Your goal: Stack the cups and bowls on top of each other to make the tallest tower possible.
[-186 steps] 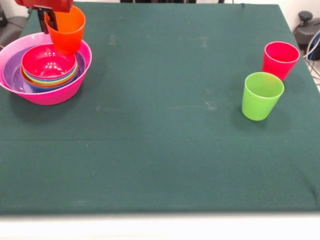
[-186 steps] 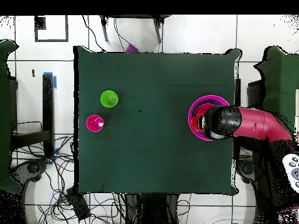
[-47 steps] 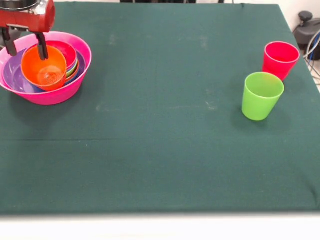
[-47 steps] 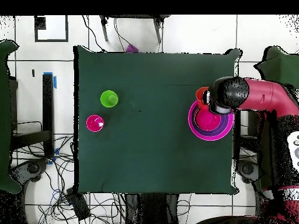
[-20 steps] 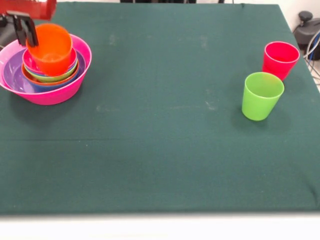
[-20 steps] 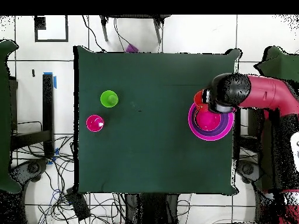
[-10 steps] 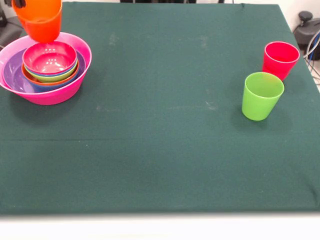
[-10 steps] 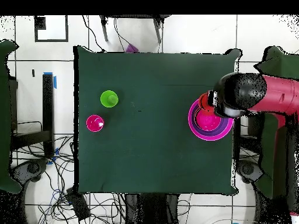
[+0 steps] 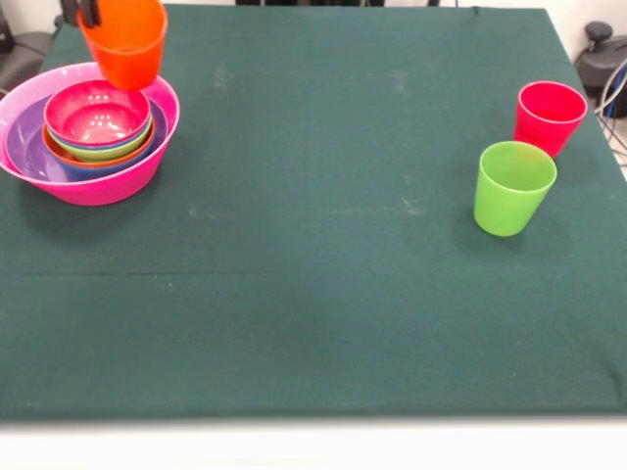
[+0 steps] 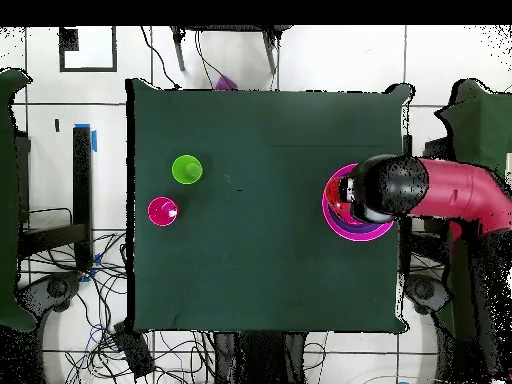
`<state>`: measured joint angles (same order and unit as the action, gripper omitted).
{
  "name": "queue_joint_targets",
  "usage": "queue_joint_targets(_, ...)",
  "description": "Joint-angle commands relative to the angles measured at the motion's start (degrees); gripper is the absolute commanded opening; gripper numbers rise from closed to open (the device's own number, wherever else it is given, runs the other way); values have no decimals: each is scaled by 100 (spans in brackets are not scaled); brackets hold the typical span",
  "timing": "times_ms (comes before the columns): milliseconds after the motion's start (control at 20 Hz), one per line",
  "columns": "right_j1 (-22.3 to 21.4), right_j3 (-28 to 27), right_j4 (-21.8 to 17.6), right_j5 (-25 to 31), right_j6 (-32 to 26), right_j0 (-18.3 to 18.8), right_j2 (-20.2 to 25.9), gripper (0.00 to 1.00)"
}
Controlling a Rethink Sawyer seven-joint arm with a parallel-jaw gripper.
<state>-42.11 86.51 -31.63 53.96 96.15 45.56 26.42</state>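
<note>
- The lime green cup (image 9: 513, 187) stands upright on the desk (image 9: 323, 294), nearest of the loose pieces, with the red-pink cup (image 9: 549, 117) just behind it, close but apart. Both stand well apart from the tower and are not yet stacked. With so little space between them, a grab at one could nudge or tip the other.
- The tower (image 9: 90, 137) sits in the huge pink bowl (image 9: 118, 181), the red-pink bowl (image 9: 96, 112) topmost and empty.
- Above its far rim hangs the orange cup (image 9: 125, 41), clear of the bowls, grasped at its rim by the end effector (image 9: 80, 12), of which only the dark tips show.
- The cup looks off-centre over the red-pink bowl. Let go here, it could strike a rim, topple, and roll onto the desk or drag the nested bowls askew.
</note>
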Motion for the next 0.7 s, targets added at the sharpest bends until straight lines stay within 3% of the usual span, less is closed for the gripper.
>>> queue_joint_targets(50, 252, 861, -476, -605, -440, -110, -55, 0)
queue_joint_targets(700, 255, 506, -768, -330, -782, -193, -72, 0)
